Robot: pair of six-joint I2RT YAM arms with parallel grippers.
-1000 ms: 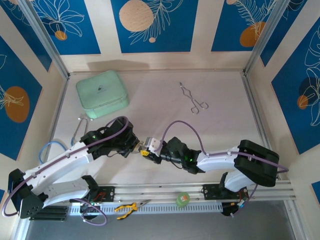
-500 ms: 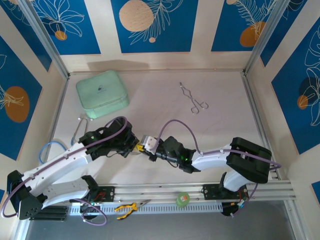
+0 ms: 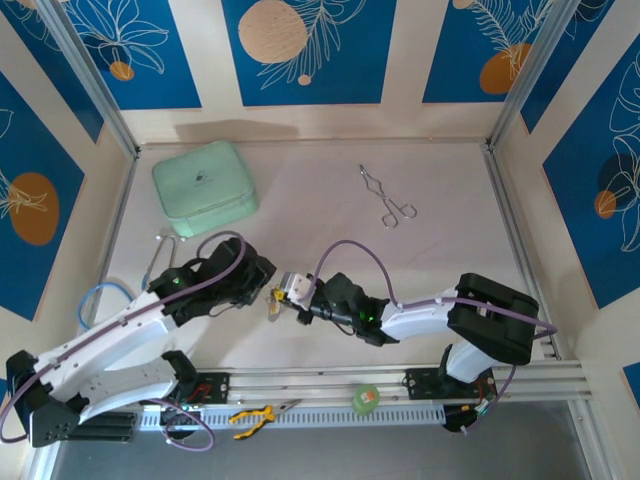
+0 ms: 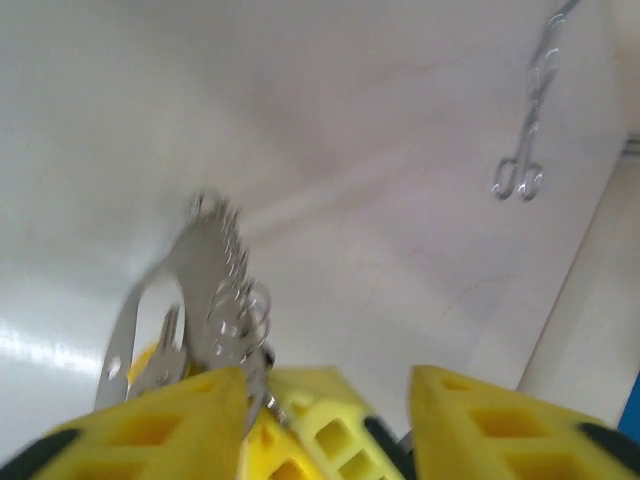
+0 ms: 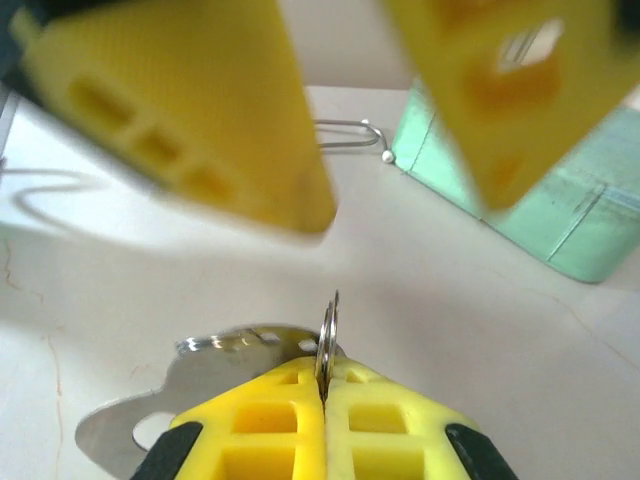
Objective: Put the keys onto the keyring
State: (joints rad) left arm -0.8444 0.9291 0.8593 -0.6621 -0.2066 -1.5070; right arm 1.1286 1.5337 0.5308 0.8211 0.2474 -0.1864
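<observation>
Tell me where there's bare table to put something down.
Free: between the case and forceps, and right of the forceps to the rail. Crowded: front centre, where the left gripper and right gripper meet at the keyring, and the left edge by the stethoscope.

Left end effector (image 4: 325,385) parted, right (image 5: 323,382) — clamped
</observation>
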